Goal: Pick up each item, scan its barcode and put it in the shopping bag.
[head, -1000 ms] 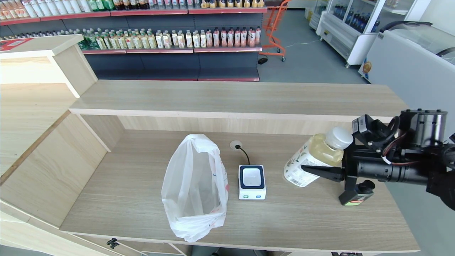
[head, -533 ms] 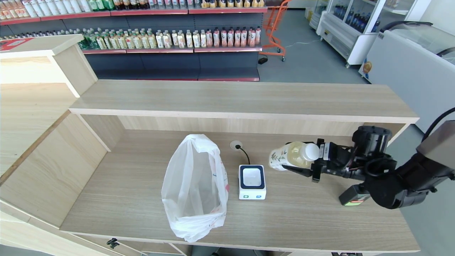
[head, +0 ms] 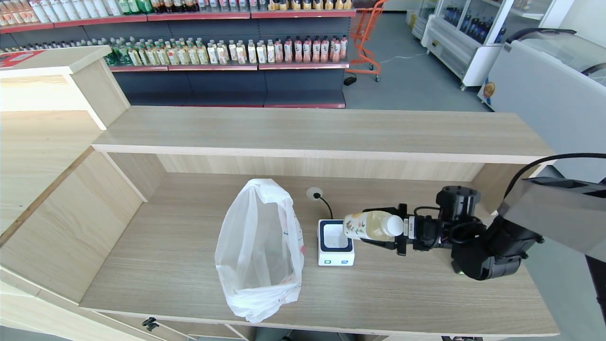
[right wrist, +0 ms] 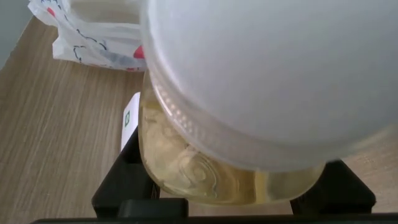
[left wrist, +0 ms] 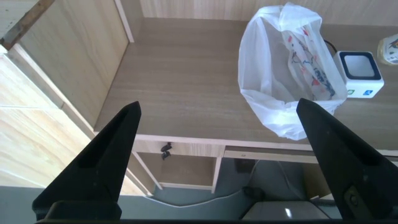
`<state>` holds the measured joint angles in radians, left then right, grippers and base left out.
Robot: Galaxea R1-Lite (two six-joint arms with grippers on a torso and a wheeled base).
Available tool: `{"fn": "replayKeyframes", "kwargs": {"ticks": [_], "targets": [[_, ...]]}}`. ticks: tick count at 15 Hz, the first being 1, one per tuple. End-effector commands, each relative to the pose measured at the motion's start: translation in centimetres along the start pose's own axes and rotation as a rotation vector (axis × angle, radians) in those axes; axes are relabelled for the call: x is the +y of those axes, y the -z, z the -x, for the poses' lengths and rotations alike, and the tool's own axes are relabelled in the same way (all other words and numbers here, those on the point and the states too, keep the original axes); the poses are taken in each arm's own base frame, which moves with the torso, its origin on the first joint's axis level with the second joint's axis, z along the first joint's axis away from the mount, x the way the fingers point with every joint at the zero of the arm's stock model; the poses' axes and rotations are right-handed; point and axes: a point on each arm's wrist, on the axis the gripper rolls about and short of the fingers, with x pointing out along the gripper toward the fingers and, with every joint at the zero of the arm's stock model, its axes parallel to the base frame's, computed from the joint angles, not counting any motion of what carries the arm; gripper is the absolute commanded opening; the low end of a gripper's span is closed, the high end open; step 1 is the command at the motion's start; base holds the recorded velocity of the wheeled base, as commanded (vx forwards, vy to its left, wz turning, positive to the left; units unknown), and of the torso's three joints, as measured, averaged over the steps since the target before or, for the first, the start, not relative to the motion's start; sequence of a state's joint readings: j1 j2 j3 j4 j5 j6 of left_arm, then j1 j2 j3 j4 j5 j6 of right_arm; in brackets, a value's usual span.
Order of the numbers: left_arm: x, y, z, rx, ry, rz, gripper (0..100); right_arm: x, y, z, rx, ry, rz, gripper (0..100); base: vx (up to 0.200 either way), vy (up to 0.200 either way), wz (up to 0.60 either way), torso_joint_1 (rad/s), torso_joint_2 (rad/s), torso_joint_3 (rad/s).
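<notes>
On a shop's pale wood-grain table, the right end effector clamps a white-capped clear plastic bottle sideways, its base over the white square scanner. The crinkled translucent shopping bag stands open just beside the scanner. The left end effector gapes wide above the table's front edge.

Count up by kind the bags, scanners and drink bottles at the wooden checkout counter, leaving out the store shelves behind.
Bags: 1, the thin white plastic shopping bag.
Scanners: 1, the white square barcode scanner.
Bottles: 1, the clear bottle of pale yellow drink, held in the right hand.
Total: 3.
</notes>
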<state>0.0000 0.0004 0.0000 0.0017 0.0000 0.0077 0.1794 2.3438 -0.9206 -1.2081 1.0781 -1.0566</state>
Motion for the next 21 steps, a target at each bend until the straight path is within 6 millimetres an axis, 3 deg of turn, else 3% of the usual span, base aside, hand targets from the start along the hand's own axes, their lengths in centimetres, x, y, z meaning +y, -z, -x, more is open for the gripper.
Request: {"fn": "replayKeyframes", "kwargs": {"ticks": [1,7,12,16,17,19,20,21], "targets": [[0.0,0.0,0.0,-0.001,0.000,0.000,100,0.6,1.0,-0.9,-0.006,-0.014,-0.010,0,0.000,0.000,0.00,0.000,0.00,0.000],[0.0,0.0,0.0,-0.001,0.000,0.000,100,1.7,1.8,-3.4,-0.080,-0.049,0.040,0,0.000,0.000,0.00,0.000,0.00,0.000],[0.0,0.0,0.0,-0.001,0.000,0.000,100,2.6,2.7,-3.7,-0.097,-0.055,0.066,0,0.000,0.000,0.00,0.000,0.00,0.000],[0.0,0.0,0.0,-0.001,0.000,0.000,100,2.1,2.5,-3.7,-0.101,-0.047,0.080,0,0.000,0.000,0.00,0.000,0.00,0.000],[0.0,0.0,0.0,-0.001,0.000,0.000,100,1.2,1.8,-3.4,-0.105,-0.035,0.086,0,0.000,0.000,0.00,0.000,0.00,0.000],[0.0,0.0,0.0,-0.001,0.000,0.000,100,-2.4,-1.7,-1.0,-0.100,0.022,0.008,0,0.000,0.000,0.00,0.000,0.00,0.000],[0.0,0.0,0.0,-0.001,0.000,0.000,100,-3.1,-2.7,-0.1,-0.096,0.035,-0.022,0,0.000,0.000,0.00,0.000,0.00,0.000],[0.0,0.0,0.0,-0.001,0.000,0.000,100,-5.0,-6.0,3.8,-0.067,0.096,-0.116,0,0.000,0.000,0.00,0.000,0.00,0.000]]}}
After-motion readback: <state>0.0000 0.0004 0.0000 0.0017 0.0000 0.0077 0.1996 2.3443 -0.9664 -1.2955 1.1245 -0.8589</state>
